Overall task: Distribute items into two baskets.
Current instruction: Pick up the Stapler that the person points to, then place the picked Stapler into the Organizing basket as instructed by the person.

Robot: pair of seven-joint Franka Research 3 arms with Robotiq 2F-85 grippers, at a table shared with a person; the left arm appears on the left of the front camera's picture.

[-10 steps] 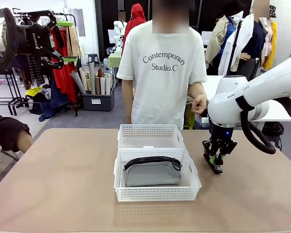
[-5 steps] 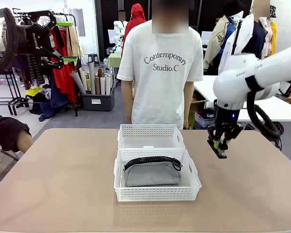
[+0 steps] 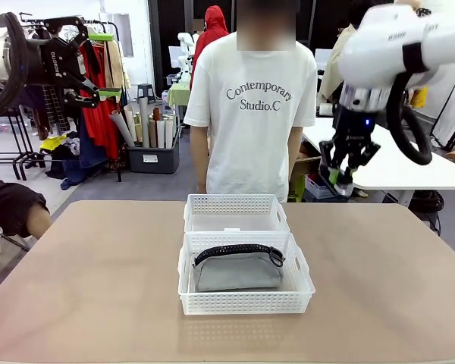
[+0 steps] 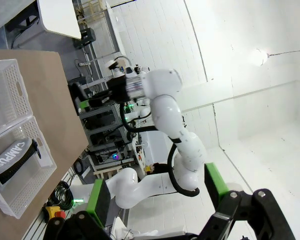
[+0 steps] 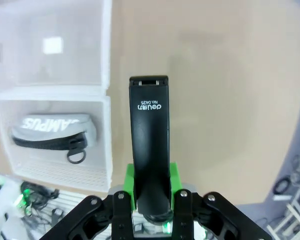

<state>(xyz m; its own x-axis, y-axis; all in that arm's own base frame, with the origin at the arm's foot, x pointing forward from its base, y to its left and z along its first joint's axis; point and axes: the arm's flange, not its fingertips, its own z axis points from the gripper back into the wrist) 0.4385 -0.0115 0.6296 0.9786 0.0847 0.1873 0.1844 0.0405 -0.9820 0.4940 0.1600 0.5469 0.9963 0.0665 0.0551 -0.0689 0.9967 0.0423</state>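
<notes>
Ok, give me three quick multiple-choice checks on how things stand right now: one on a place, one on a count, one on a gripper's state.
1. Where does the grey pouch lie?
A) in the nearer basket
B) in the farther basket
C) in the right gripper

2. How many items lie in the farther basket?
A) none
B) one
C) two

3. What is the right gripper's state?
A) open
B) shut on the black stapler
C) shut on nothing

Key:
1 A, the pouch lies inside the nearer basket's walls.
2 A, the farther basket's clear bottom is bare.
3 B, the jaws clamp the stapler in mid-air.
</notes>
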